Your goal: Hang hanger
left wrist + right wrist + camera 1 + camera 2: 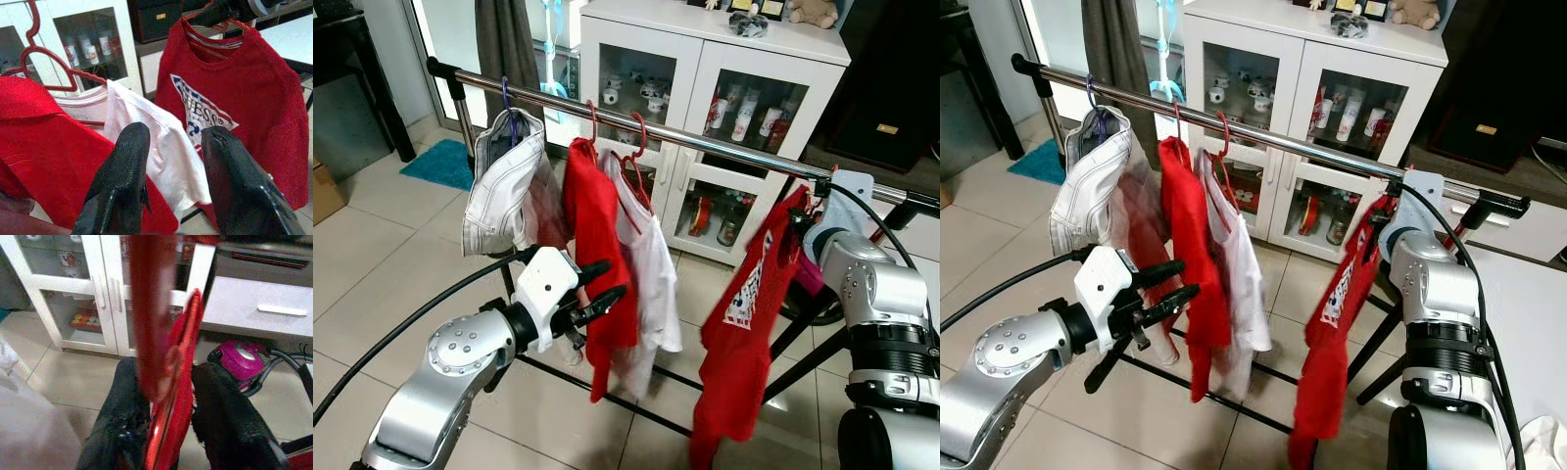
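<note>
A red T-shirt with a printed logo (741, 313) hangs on a red hanger (172, 396) just under the right part of the chrome rail (705, 141). My right gripper (168, 404) is open around that hanger at the shirt's collar, close below the rail. I cannot tell whether the hook rests on the rail. My left gripper (615, 277) is open with nothing between its fingers. It hovers in front of a red garment (595, 235) that hangs mid-rail.
A white denim piece (504, 186) and a white shirt (651, 269) also hang on the rail. Behind stands a white glass-door cabinet (690, 59). A pink vacuum (239, 356) lies on the floor by the rack's black legs (636, 411).
</note>
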Motion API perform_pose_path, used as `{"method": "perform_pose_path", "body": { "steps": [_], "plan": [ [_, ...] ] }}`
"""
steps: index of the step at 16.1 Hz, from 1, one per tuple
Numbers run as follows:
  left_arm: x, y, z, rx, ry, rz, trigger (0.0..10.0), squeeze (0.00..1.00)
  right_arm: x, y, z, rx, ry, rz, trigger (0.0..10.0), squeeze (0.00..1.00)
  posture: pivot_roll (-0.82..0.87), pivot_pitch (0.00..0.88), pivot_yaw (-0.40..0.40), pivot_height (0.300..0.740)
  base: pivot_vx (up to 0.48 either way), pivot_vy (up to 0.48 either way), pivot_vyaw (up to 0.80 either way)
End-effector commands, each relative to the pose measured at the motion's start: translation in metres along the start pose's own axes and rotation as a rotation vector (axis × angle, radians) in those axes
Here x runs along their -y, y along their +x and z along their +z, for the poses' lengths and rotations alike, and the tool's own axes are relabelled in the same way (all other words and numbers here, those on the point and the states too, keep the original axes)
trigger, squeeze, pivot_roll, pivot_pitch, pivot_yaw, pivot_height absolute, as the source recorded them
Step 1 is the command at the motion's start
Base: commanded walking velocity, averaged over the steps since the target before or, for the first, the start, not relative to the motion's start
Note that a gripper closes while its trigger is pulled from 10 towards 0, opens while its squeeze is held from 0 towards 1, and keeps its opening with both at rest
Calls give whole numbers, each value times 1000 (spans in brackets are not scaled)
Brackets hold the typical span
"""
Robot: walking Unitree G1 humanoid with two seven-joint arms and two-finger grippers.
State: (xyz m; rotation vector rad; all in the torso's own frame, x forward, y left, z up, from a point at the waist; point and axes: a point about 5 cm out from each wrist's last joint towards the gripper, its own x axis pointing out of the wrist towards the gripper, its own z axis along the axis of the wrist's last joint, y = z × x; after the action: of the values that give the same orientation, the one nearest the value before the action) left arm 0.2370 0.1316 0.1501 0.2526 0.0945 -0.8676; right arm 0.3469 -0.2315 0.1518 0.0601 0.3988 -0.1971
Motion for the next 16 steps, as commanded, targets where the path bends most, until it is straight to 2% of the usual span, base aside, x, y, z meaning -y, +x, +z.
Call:
{"method": "perform_pose_path", "body": {
  "steps": [1,8,9,10,13,14,16],
  "plan": [
    [3,1,4,4,17,-19,10000,0,5,0,3,12,0,-7,0,0,-69,0,-101,740,0,0,0],
    [3,1,4,-1,23,-24,10000,0,7,-3,5,9,-65,29,0,0,-76,0,-100,740,0,0,0],
    [3,1,4,-4,23,-25,10000,0,5,-3,3,-16,-108,62,4157,0,-76,0,-100,740,0,0,0],
    [3,1,4,-6,23,-26,10000,0,5,-4,3,-26,-121,65,10000,0,-80,0,-99,740,0,0,0],
    [4,1,3,-9,23,-29,10000,0,4,-6,6,-19,-93,86,10000,0,-87,0,-102,740,0,0,0],
    [5,1,3,-9,22,-29,10000,0,4,-6,8,-14,-90,86,10000,1000,-90,0,-102,740,0,0,0],
    [6,1,2,-11,18,-32,10000,0,8,-8,14,-6,-91,88,10000,1000,-99,0,-103,740,0,0,0]
  ]
}}
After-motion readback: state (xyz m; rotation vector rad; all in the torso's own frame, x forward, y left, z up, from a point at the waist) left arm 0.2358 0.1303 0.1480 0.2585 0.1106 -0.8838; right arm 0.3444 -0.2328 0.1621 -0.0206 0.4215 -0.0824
